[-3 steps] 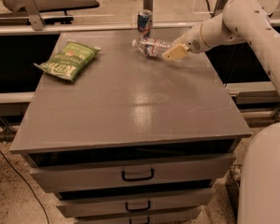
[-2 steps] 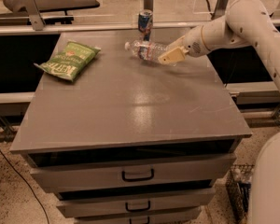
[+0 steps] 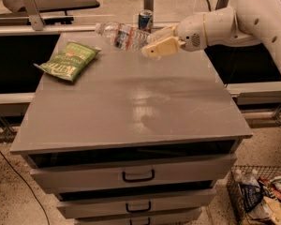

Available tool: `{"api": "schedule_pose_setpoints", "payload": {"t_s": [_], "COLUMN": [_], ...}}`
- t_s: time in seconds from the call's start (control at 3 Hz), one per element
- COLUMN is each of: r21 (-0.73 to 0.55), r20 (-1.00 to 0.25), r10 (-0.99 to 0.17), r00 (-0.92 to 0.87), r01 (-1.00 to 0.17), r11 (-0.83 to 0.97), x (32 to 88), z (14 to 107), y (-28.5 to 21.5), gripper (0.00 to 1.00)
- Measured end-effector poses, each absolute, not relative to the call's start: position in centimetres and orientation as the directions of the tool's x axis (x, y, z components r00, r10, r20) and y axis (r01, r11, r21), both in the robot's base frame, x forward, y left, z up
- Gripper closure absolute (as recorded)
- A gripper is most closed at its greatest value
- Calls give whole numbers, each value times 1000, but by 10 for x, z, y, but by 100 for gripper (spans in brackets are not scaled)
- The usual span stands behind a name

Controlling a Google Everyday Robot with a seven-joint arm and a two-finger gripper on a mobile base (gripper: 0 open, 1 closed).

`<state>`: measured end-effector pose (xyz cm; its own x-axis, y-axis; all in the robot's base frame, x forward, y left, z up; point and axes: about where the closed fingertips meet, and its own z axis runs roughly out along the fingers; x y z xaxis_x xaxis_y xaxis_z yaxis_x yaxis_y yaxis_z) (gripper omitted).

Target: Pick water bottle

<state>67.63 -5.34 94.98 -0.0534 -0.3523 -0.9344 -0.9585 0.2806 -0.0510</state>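
Observation:
The water bottle [image 3: 122,35] is a small clear ribbed bottle with a white cap and a blue, red and white label. It hangs on its side in the air above the back of the grey cabinet top [image 3: 131,97], cap pointing left. My gripper [image 3: 152,42] reaches in from the right on a white arm and is shut on the bottle's base end, its cream fingers [image 3: 160,47] on either side of it.
A blue-and-silver drink can [image 3: 145,19] stands at the back edge, just behind the bottle. A green snack bag [image 3: 68,60] lies at the back left. Drawers [image 3: 138,175] face front. A wire basket of rubbish [image 3: 260,196] sits on the floor at the lower right.
The gripper has lifted the bottle off the cabinet top and carried it left and up. The bottle now hangs clear of the surface.

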Motion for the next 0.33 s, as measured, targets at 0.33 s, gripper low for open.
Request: {"api": "schedule_pose_setpoints", "payload": {"t_s": [0.33], "r21": [-49], "r20": [-941], "r10": [-335], "r00": [-45], "r01": [-963], "r11": [266], "x": [673], "z": [955], "y": [-46], "gripper": [100]}}
